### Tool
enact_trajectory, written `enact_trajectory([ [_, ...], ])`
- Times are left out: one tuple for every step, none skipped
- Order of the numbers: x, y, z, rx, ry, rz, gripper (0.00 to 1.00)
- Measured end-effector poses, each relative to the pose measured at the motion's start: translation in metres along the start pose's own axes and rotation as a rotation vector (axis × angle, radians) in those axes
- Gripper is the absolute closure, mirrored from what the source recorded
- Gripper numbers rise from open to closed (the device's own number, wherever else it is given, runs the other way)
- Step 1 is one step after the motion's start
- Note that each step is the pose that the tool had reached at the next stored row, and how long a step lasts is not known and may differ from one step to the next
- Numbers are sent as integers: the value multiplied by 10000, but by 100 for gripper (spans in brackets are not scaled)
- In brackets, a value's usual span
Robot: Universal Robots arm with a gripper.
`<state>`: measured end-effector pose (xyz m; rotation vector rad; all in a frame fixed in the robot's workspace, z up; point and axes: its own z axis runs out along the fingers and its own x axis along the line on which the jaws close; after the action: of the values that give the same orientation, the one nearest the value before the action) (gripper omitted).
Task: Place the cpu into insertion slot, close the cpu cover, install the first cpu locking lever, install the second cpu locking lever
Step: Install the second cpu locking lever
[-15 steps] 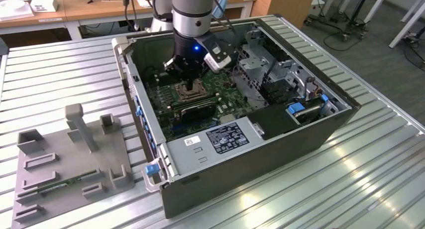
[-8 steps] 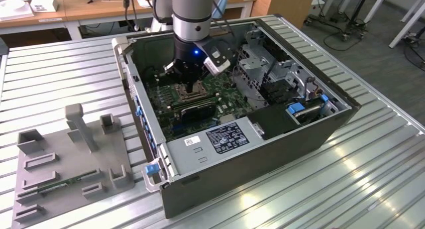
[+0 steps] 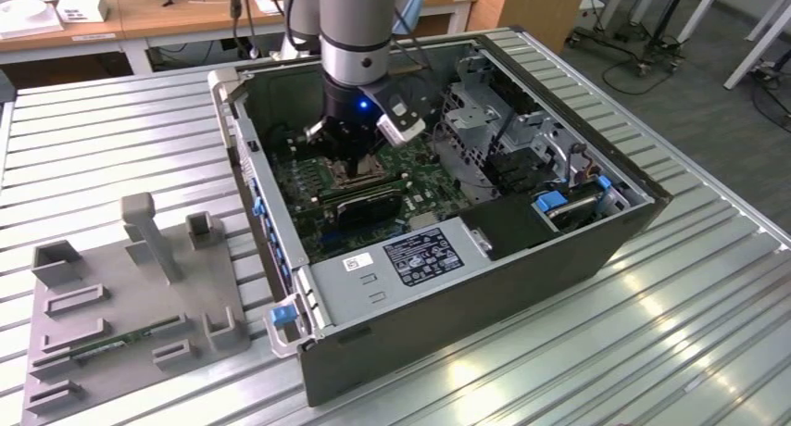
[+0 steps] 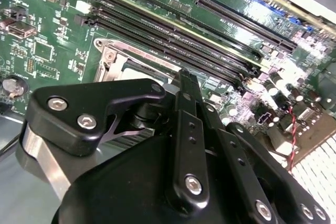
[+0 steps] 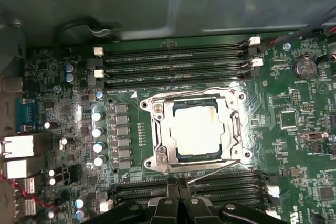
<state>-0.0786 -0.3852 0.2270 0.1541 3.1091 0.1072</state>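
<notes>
A: Looking down through the first wrist view, we found the cpu (image 5: 195, 131) already seated flat in the insertion slot (image 5: 239, 129), its pale metal top facing up at us. The cpu cover (image 5: 157, 129) lay folded down around it, the chip showing through the square cut-out.

B: Agreed. In the exterior view we had the gripper (image 3: 358, 169) low inside the open computer case (image 3: 495, 287), right over the socket on the motherboard (image 3: 427, 190). And the jaws?

A: We saw the fingertips (image 5: 177, 184) pressed together just beside the socket's edge, so we read the jaws as closed with nothing between them. One thin locking lever (image 5: 210, 173) ran slanted along that same edge, next to the memory slots (image 5: 173, 69).

B: Whether that lever was latched, we could not tell. How did we judge the handling?

A: We judged the chip light, rigid and fragile, better taken by its edges. The cover looked like thin stiff sheet metal, best pushed on its frame. The lever we took for springy wire, to be caught near its free end.

B: And orientation?

A: The chip was square, so it had no real long axis; its sides ran parallel to the memory slots. The lever's long axis followed the socket's side.
</notes>
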Motion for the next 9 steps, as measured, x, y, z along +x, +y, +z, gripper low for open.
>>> enact_trajectory([
  [4,0,16,-2,0,8,89],
  [8,-1,31,-4,-1,14,89],
  [14,-1,45,-5,-1,20,89],
  [21,-2,57,-6,-2,24,89],
  [30,-4,66,-8,-3,30,89],
  [36,-5,71,-7,-2,37,89],
  [38,-6,73,-6,-2,40,89],
  [38,-6,72,-5,-1,40,89],
  [38,-5,73,-6,-2,40,89],
])
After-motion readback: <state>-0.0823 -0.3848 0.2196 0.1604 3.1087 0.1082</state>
